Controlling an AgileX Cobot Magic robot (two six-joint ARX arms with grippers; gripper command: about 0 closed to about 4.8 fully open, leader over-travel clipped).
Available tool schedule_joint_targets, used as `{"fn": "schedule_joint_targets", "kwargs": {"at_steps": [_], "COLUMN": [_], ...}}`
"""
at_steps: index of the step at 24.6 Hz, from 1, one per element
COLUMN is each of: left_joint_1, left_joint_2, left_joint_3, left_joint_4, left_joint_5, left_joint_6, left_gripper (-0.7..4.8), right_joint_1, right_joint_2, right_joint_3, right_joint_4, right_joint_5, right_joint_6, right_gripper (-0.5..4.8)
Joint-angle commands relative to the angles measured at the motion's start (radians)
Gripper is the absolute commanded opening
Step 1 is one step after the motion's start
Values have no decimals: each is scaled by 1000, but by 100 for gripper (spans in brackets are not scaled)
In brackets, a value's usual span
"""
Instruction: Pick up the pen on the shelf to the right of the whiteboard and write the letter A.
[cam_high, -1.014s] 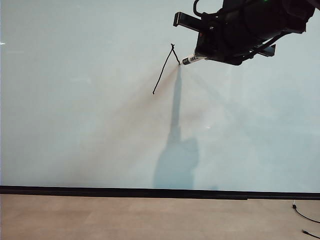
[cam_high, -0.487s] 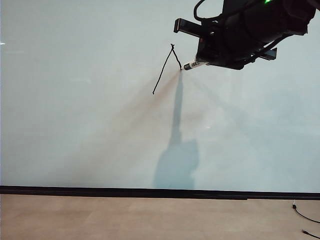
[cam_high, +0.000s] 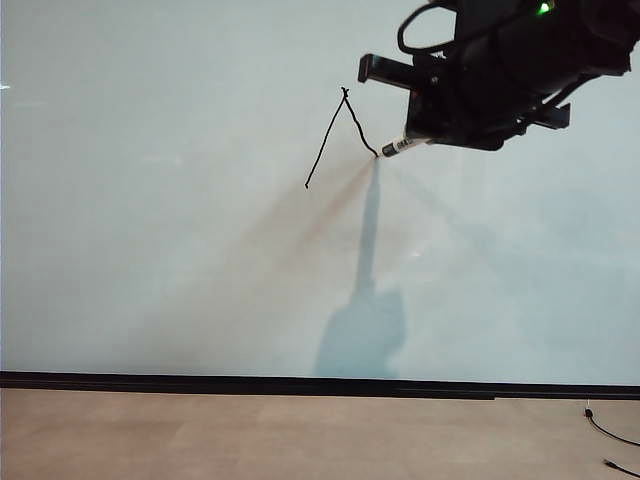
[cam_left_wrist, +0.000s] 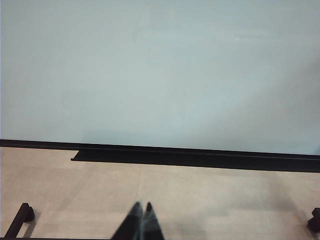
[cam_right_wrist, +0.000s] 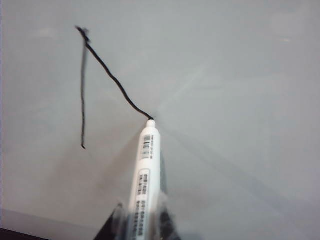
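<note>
My pen (cam_right_wrist: 145, 185) looks smooth white plastic with a printed label; the whiteboard (cam_high: 150, 250) is glossy, the floor (cam_high: 250, 440) matt, wood-like tan.

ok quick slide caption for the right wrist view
Right gripper shut on the pen, tip on the whiteboard, drawing the second stroke of the letter A.

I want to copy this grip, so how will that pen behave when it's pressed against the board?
The pen looks stiff and light. Its smooth round barrel may slip or twist in the right gripper. Pressed against the whiteboard, the tip might skid.
</note>
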Motion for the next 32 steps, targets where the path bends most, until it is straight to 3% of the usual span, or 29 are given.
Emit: {"fn": "schedule_joint_targets", "kwargs": {"at_steps": [1,27,32], "left_joint_1": [0,0,0], "left_joint_2": [0,0,0], "left_joint_3": [2,2,2], "left_joint_4": [8,8,8], "left_joint_5": [0,1,0], "left_joint_6": [4,4,4], "left_gripper": [-4,-5,-4], "right_joint_1": [-5,-5,-3], "right_joint_2": [-5,-7,-10], "right_joint_3": [2,-13,-13], "right_joint_4": [6,-70,-50], "right_joint_5": [37,79,48], "right_joint_6": [5,47,48], "right_gripper": [-5,-5,-5]}}
